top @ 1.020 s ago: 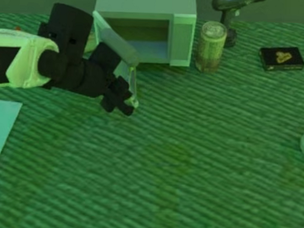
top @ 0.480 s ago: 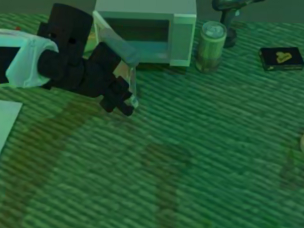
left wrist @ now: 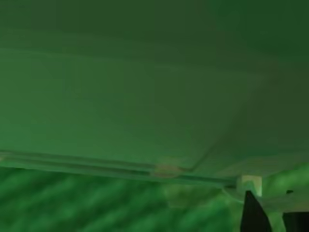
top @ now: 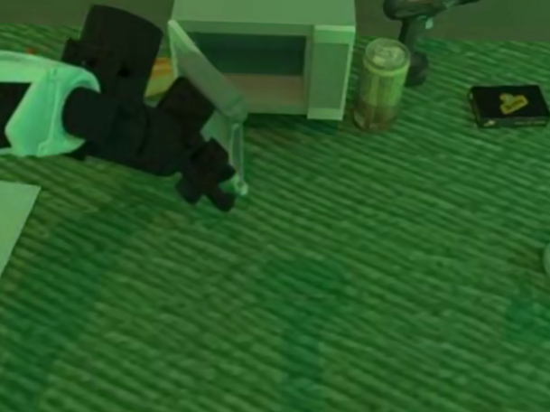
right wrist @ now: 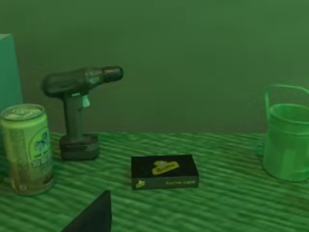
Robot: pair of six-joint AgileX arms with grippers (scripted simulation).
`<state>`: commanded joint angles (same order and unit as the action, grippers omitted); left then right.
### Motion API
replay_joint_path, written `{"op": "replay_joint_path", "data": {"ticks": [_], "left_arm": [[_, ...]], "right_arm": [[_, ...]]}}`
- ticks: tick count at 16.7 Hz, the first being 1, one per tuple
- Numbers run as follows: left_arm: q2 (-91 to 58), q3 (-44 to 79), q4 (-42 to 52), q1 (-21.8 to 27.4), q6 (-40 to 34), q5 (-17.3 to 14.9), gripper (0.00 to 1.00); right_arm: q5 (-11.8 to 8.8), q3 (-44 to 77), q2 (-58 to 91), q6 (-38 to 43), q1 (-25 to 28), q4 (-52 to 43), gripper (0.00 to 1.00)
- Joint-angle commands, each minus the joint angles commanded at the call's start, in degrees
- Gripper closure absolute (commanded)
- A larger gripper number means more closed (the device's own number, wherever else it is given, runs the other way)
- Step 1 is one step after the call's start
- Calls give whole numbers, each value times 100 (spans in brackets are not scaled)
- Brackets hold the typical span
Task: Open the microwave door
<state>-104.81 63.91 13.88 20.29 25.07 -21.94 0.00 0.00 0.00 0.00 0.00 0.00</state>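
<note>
Top view: the boxy silver-grey microwave sits at the far edge of the green woven worktop, with its windowed silver-framed door swung out toward the left. The left gripper is right at the door's free edge; can't tell if its jaws are apart or clamped. A tan drink can stands just right of the microwave, with a dark cordless drill behind it and a flat black box further right.

Left wrist view: basically all door panel.

Right wrist view: the can, the drill, the box and a green bucket. The right arm isn't visible from above, and its jaws can't be judged.
</note>
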Motion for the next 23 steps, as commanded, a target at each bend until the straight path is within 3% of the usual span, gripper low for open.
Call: {"op": "replay_joint_path", "data": {"ticks": [5, 23], "left_arm": [[19, 6, 107, -128, 275, -155, 100], [19, 6, 107, -128, 275, -155, 100]], "right_arm": [[0, 0, 0, 0, 0, 0, 0], [0, 0, 0, 0, 0, 0, 0]]}}
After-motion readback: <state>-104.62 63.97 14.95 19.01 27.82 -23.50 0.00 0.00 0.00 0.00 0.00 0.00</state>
